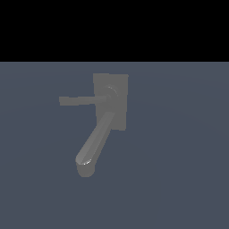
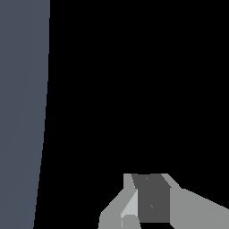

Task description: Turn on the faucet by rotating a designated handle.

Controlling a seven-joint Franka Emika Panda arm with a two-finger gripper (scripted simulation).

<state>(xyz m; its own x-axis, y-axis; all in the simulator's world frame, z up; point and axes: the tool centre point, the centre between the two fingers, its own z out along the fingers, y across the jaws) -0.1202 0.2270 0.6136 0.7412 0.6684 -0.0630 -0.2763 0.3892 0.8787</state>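
The gripper (image 2: 150,201) fills the wrist view's foreground; whether it is parted or closed cannot be told. In the exterior view, the faucet (image 1: 110,100) sits mid-frame, its handle (image 1: 82,100) pointing toward the left.

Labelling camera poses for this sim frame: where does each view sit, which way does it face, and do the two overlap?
Exterior view: off the arm, looking down at an angle on the faucet, its handle pointing to the exterior view's left; no part of the robot shows.
Wrist view: on the wrist, facing mostly black void past a strip of blue-grey floor; only the gripper shows, no faucet.
Shared: just the blue-grey floor; the faucet and the gripper each show in one view only.
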